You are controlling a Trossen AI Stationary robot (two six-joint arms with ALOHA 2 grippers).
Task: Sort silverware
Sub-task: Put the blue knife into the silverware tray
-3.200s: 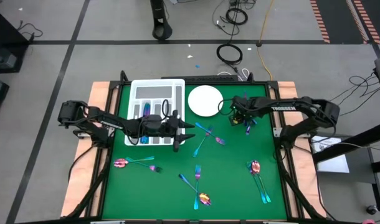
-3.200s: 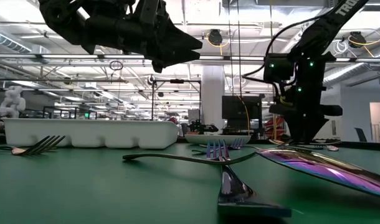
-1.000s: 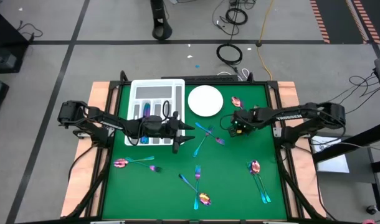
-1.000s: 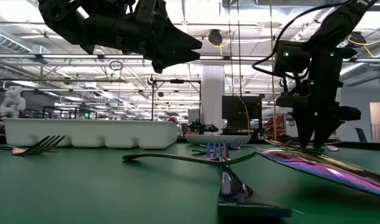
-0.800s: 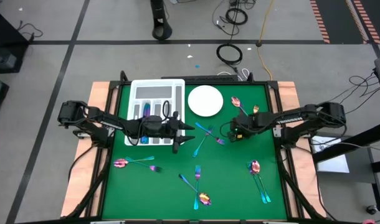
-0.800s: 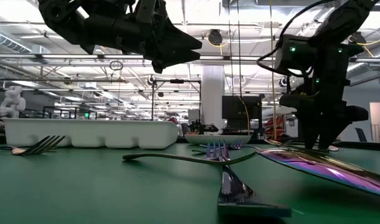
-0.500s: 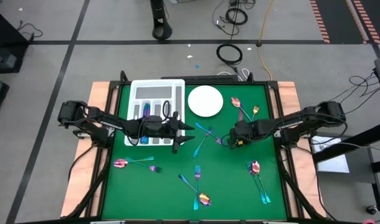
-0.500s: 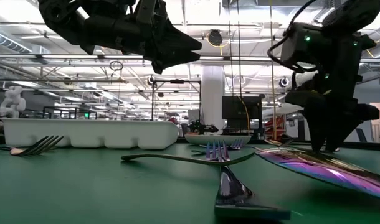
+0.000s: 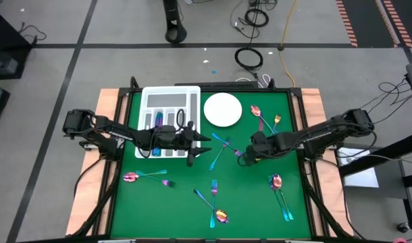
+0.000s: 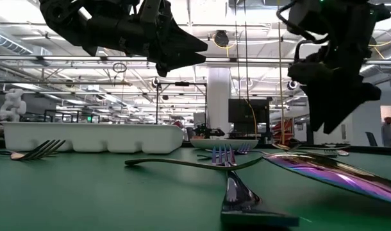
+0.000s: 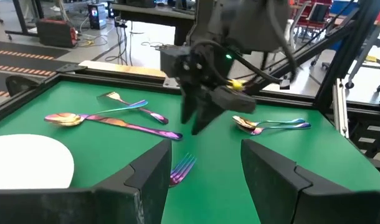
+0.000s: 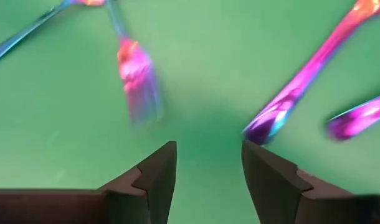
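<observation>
Iridescent silverware lies scattered flat on the green mat (image 9: 179, 202). A spoon (image 9: 256, 112) and a fork (image 9: 275, 121) lie at the far right, and several pieces (image 9: 221, 143) cross in the middle. My right gripper (image 9: 244, 156) hangs open above the mat beside those middle pieces, fingers pointing down. Its wrist view shows a fork head (image 12: 139, 81) and purple handles (image 12: 302, 81) below the open fingers (image 12: 209, 168). My left gripper (image 9: 207, 143) waits open and level above the mat, right of the white tray (image 9: 171, 101).
The round white plate (image 9: 223, 109) sits at the far middle beside the tray. More silverware lies at the near left (image 9: 145, 177), near middle (image 9: 213, 201) and near right (image 9: 279, 189). Bare green mat lies between these groups.
My right gripper has swung from beside the plate toward the table's near edge and a little left, rising slightly and rolling a bit, and now hangs by the middle pieces. It has stayed open. The silverware has not moved.
</observation>
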